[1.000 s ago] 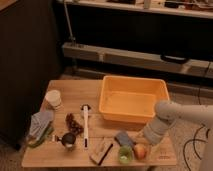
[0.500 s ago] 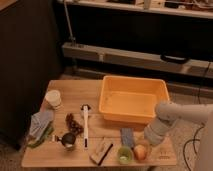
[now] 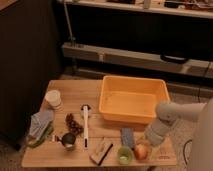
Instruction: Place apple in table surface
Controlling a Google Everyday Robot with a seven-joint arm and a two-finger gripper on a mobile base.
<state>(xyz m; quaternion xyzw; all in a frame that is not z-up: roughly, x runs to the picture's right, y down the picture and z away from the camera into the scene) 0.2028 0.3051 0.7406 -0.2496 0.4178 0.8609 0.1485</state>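
The apple [image 3: 141, 151], small and orange-red, rests on the table surface [image 3: 60, 156] near the front right corner, beside a small green cup [image 3: 124, 155]. My gripper [image 3: 148, 143] reaches down from the right on a pale arm and ends right at the apple's upper right side, shut. The arm's bulky wrist hides the tips, so I cannot tell whether they grip the apple or only touch it.
An orange plastic bin [image 3: 131, 100] fills the back right of the table. A blue block [image 3: 128, 136] lies just behind the green cup. A brown block [image 3: 101, 150], a white utensil [image 3: 85, 122], a metal cup [image 3: 68, 141], a cloth [image 3: 40, 122] and a white cup [image 3: 53, 98] lie to the left.
The gripper has sunk slightly toward the apple and closed. The apple and most other items have stayed where they were, but the blue block has turned and shifted slightly right.
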